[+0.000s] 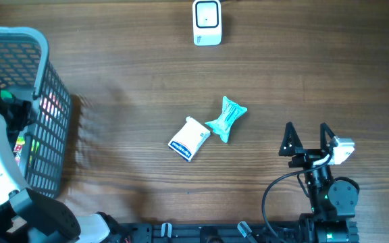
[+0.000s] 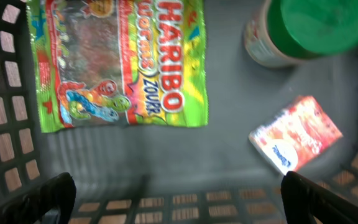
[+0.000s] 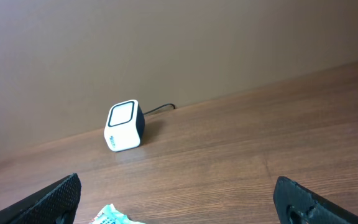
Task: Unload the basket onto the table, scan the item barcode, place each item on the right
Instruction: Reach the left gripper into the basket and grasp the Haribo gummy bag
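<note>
The barcode scanner (image 1: 207, 22) stood upright at the far edge of the table (image 1: 113, 74), its cable running off behind it, with bare wood on both sides and in front of it. Near the middle of the table lay a white and blue packet (image 1: 189, 139), its corner touching or nearly touching a teal wrapped packet (image 1: 226, 119). Both were well apart from the scanner and had free room all around. At the left edge stood a grey mesh basket (image 1: 42, 47), and on its floor a Haribo bag (image 2: 120, 62) lay flat close to one wall. A jar with a green lid (image 2: 309, 28) and a small red packet (image 2: 297, 140) lay apart from it, with open floor between them. The left gripper (image 2: 182, 199) hung inside the basket above that floor with its fingers spread wide and nothing between them. The right gripper (image 1: 307, 133) was held up near the front right of the table, pointed toward the scanner (image 3: 124, 126). Its jaws were likewise fully spread and empty, and the teal packet (image 3: 110, 216) lay well off to their left.
</note>
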### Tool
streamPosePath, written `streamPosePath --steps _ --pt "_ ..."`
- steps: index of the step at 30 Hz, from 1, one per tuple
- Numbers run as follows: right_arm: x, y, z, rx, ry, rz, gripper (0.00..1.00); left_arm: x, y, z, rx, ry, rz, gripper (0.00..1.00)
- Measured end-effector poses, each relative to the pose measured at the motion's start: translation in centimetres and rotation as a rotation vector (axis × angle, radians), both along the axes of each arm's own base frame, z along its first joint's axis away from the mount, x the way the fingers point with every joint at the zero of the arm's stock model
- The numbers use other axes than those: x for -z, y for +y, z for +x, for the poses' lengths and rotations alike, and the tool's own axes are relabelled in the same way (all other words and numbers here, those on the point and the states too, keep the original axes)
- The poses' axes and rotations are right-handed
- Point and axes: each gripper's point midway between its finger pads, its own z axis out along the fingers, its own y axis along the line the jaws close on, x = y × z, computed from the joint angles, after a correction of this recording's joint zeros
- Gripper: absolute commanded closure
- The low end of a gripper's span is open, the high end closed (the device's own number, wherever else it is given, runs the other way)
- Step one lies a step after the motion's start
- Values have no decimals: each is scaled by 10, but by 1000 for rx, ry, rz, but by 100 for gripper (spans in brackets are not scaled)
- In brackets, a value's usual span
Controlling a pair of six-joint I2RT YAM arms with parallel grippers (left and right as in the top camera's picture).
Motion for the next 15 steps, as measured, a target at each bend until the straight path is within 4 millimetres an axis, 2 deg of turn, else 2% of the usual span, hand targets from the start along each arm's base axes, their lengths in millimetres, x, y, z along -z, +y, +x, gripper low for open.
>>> streamPosePath --steps 4,10,15 --pt "0 0 0 0 0 0 0 13 7 -16 -79 13 -19 0" --pt "0 0 0 0 0 0 0 38 4 -21 -100 22 -35 0" --pt "0 0 0 0 0 0 0 45 2 -24 -103 33 -40 0"
